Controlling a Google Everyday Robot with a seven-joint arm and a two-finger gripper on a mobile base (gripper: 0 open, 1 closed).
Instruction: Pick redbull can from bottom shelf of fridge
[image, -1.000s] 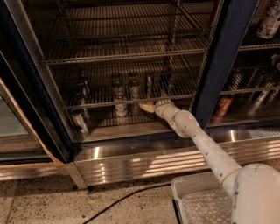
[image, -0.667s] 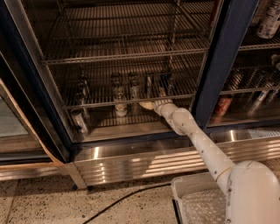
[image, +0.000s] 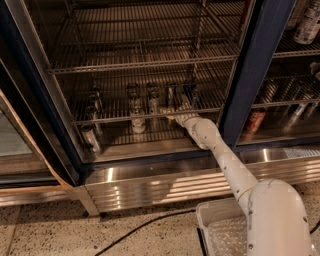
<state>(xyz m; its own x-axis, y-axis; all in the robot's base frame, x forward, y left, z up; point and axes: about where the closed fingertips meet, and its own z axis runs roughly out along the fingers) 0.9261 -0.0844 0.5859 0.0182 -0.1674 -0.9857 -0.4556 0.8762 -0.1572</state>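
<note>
The fridge (image: 252, 75) has a dark blue frame, and its left section stands open. The bottom shelf (image: 115, 116) is a chrome wire rack with several cans in a row at its back. A slim silver can, which I take for the redbull can (image: 171, 95), stands among them, right of centre. My gripper (image: 173, 115) reaches in at the rack's front edge, just in front of and slightly below this can. It holds nothing that I can see. The white arm (image: 225, 160) stretches in from the lower right.
A stubby white-labelled can (image: 137, 123) stands left of the gripper, with more cans at the far left (image: 90, 138). The ribbed steel base (image: 150, 182) runs below the opening. The right section (image: 280, 100) holds more drinks. A white tray (image: 220, 230) and a black cable (image: 145, 227) lie by the robot's base.
My gripper has moved a little to the right and up, deeper towards the row of cans on the bottom shelf. The cans have not moved.
</note>
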